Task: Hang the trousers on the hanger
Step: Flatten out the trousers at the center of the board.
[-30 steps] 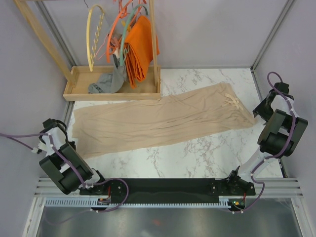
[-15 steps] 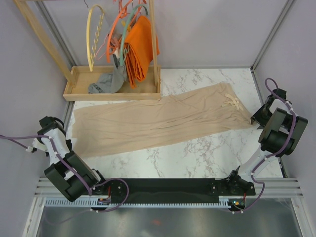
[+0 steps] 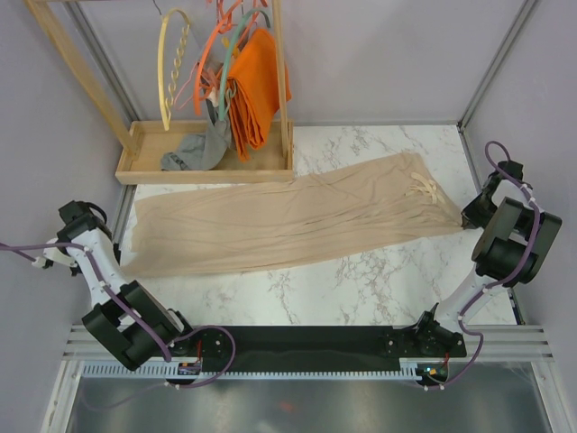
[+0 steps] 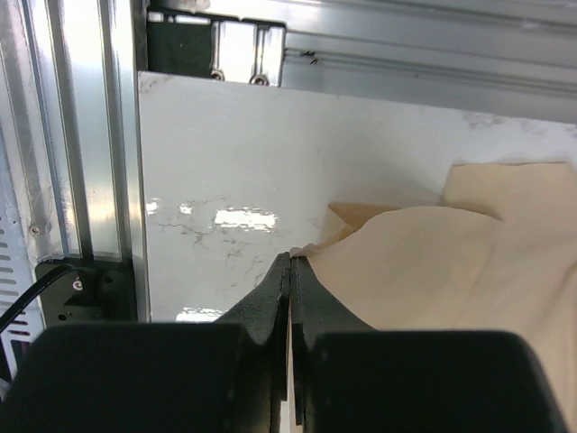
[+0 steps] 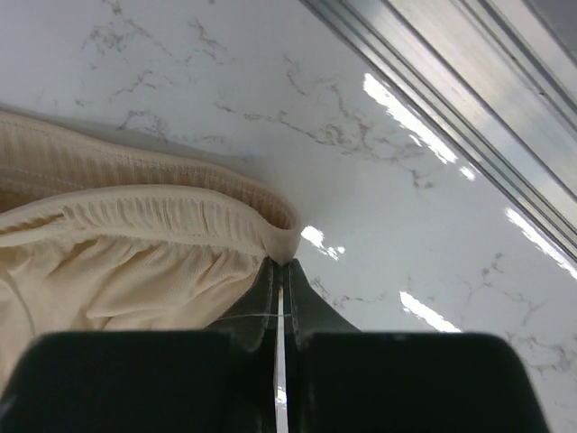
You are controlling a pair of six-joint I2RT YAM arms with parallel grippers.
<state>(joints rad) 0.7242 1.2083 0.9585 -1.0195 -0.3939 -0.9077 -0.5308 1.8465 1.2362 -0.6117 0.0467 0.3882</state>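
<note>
The beige trousers [image 3: 288, 216] lie stretched flat across the marble table, waist with drawstring at the right, leg ends at the left. My left gripper [image 4: 290, 257] is shut on the hem corner of the trousers [image 4: 433, 271] at the table's left edge. My right gripper [image 5: 281, 263] is shut on the elastic waistband of the trousers [image 5: 162, 225] at the right side. The cream arch-shaped hanger [image 3: 171, 68] with a twisted bar hangs on the wooden rack at the back left, far from both grippers.
A wooden rack with a tray base [image 3: 203, 167] stands back left, holding orange hangers, a teal hanger, an orange cloth [image 3: 255, 86] and a small grey garment [image 3: 194, 149]. Metal frame rails [image 4: 81, 135] border the table on both sides.
The left gripper has pulled the leg ends further left and back. The right gripper has moved in to the waistband and shut on it.
</note>
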